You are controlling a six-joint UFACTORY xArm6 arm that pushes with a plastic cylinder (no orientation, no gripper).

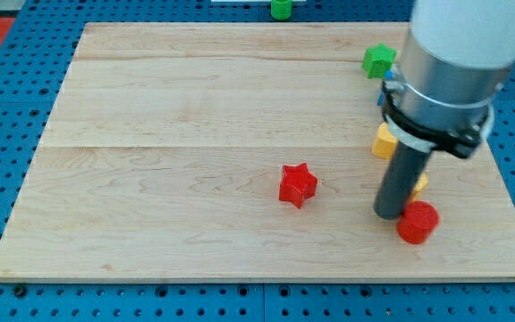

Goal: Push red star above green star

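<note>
A red star (298, 185) lies on the wooden board (195, 161), a little right of the middle and toward the view's bottom. A green star (378, 61) sits near the board's top right. My tip (388, 215) is to the right of the red star, about a hundred pixels away, and far below the green star. It stands right beside a red round block (417, 223) at its lower right.
A yellow block (384, 141) sits just left of the rod, and another yellow piece (418, 186) peeks out behind it. A blue block (385, 91) is mostly hidden by the arm. A green round block (281, 9) lies beyond the board's top edge.
</note>
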